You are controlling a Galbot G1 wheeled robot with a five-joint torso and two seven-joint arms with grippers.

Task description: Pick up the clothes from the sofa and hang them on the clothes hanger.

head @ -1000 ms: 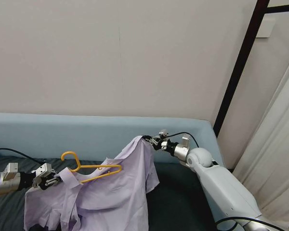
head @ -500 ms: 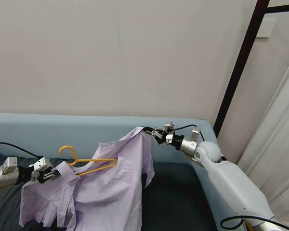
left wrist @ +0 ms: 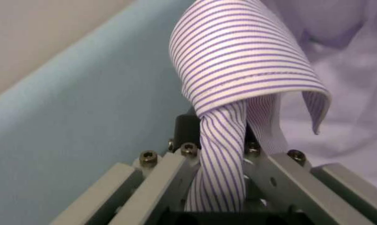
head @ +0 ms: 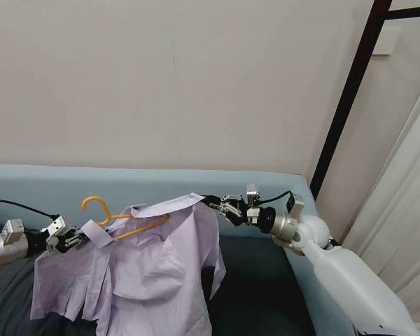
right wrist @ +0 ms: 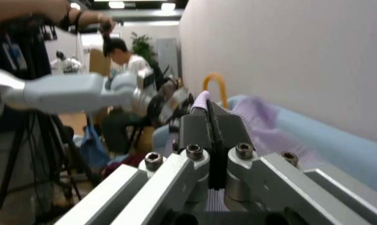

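Lifted higher, the shirt [head: 154, 259] hangs clamped in left gripper [head: 75, 237] and right gripper [head: 212, 204] jaws, half hiding the hanger [head: 91, 199].

The pale lilac, finely striped shirt [head: 154, 266] is hanging spread above the light blue sofa [head: 56, 189], pinched at opposite edges by the left end effector [head: 68, 236] and the right end effector [head: 213, 203]. The yellow hanger [head: 143, 224] is sitting tilted inside it, hook poking up.

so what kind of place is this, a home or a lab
Probably a mock living room in a lab: a light blue sofa against a bare wall, a curtain, yet a tripod and office ceiling lights in the room behind.
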